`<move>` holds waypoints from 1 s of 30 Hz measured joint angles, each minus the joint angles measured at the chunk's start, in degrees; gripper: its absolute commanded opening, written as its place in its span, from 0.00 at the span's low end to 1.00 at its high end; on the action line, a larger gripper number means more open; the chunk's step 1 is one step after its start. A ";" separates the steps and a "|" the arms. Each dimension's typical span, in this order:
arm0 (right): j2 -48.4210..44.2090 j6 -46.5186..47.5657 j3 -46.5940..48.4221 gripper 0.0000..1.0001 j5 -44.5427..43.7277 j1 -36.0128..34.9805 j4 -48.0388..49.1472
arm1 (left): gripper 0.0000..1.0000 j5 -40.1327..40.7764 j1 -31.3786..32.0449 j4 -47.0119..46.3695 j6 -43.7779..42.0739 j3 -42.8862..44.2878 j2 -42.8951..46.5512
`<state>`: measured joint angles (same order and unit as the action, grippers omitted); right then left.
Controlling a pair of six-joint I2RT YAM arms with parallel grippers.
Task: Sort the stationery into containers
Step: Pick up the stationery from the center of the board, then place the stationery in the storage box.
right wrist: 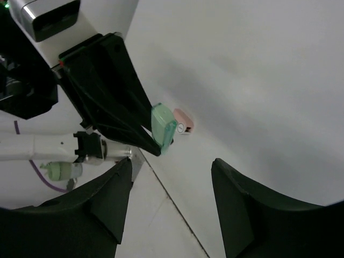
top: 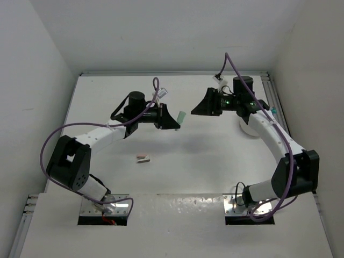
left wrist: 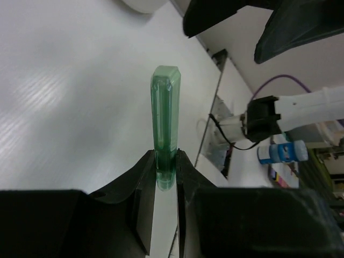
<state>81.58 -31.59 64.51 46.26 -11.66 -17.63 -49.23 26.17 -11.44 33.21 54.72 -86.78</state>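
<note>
Above the middle of the white table [top: 215,156], the left gripper [top: 173,119] clamps a stubby green highlighter [top: 181,116] by one end. Its free end points toward 1 o'clock, near the right gripper [top: 198,109]. That gripper faces it a little apart, its jaws spread wide with nothing between them.

Seen from the left wrist, the highlighter [left wrist: 165,107] stands straight out from the narrow pinch of the left gripper [left wrist: 165,156]. The right wrist view looks between the parted fingers [right wrist: 107,204] at the same highlighter [right wrist: 163,128].

A small pinkish-brown block [top: 143,158] lies flat on the table toward 8 o'clock, well apart from both grippers. A round white tub [top: 246,130] sits near the 3 o'clock edge, largely hidden behind the right arm.
</note>
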 measured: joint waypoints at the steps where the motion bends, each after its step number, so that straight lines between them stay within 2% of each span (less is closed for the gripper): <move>1: 0.13 -0.20 0.33 0.60 0.68 -0.70 0.42 | 0.05 -1.03 0.07 -1.62 1.66 -0.26 0.00; 8: 1.92 -0.15 2.40 0.58 2.99 -5.09 2.16 | 0.05 -4.66 0.98 -7.93 8.26 -0.52 0.00; 11: 3.06 -0.17 2.86 0.53 3.54 -6.43 2.16 | 0.05 -5.22 1.46 -9.31 9.79 -0.70 0.00; 12: 3.39 -0.17 3.08 0.42 3.67 -6.73 2.19 | 0.05 -5.38 1.55 -9.81 10.36 -0.76 0.00; 14: 3.91 -0.28 3.45 0.30 3.85 -7.17 2.45 | 0.05 -5.64 1.79 -10.71 11.13 -1.03 0.00; 15: 4.07 -0.28 3.56 0.17 3.80 -7.30 2.60 | 0.05 -5.81 1.90 -11.04 11.47 -1.14 0.00; 17: 4.48 -0.48 3.82 0.08 4.07 -7.30 2.58 | 0.16 -6.29 2.05 -11.87 11.93 -1.25 0.00; 18: 4.68 -0.48 4.00 0.02 4.31 -7.21 2.58 | 0.38 -6.27 2.05 -12.00 12.13 -1.25 0.00; 20: 4.74 0.07 4.37 0.00 4.33 -7.21 1.97 | 0.54 -6.01 2.05 -10.93 11.50 -1.16 0.02; 21: 4.74 0.59 4.72 0.00 4.35 -7.02 1.60 | 0.69 -5.49 2.16 -9.38 10.58 -0.92 0.02; 23: 4.63 1.99 5.49 0.00 4.52 -6.34 0.31 | 0.81 -3.89 2.27 -4.00 7.76 0.13 0.00; 25: 4.00 4.63 5.77 0.00 4.52 -3.80 -1.84 | 0.88 -1.95 2.23 1.11 4.26 1.57 0.00; 30: -0.94 14.86 5.75 0.00 1.07 10.27 -9.68 | 0.88 1.51 0.72 10.60 -4.02 4.68 0.00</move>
<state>80.64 -16.73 70.26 47.33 -1.39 -27.31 -47.72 26.89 -0.84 29.19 59.40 -86.78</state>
